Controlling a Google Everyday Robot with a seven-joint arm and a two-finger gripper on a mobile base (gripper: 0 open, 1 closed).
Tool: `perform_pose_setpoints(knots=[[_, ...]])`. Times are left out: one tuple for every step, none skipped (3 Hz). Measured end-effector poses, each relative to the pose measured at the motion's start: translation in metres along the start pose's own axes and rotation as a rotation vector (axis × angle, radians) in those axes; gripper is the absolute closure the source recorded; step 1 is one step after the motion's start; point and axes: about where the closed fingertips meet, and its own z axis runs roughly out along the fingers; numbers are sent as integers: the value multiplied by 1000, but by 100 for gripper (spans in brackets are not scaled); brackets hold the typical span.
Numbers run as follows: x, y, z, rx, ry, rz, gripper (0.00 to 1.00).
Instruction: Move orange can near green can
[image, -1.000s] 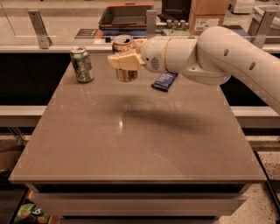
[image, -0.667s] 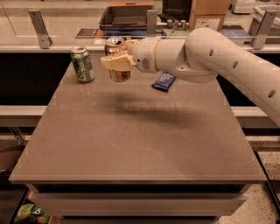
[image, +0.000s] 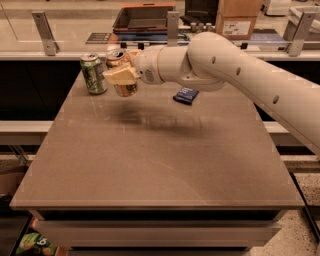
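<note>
The green can (image: 93, 73) stands upright at the table's far left. My gripper (image: 121, 74) is shut on the orange can (image: 123, 71), whose silver top shows above the pale fingers (image: 120, 76). The orange can is held just above the table, tilted slightly, right beside the green can with a small gap between them. The white arm reaches in from the right.
A dark blue packet (image: 186, 95) lies on the brown table (image: 155, 165) behind the arm, right of centre. Beyond the far edge runs a counter with metal posts (image: 45, 34), a tray (image: 145, 17) and a cardboard box (image: 235, 19).
My gripper has carried the orange can leftwards, closing most of the gap to the green can. The green can and blue packet have not moved.
</note>
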Motion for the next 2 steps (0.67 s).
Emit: perform_pose_setpoints(knots=[[0, 1, 2, -3, 0, 1, 100], [6, -1, 16, -9, 8, 12, 100]])
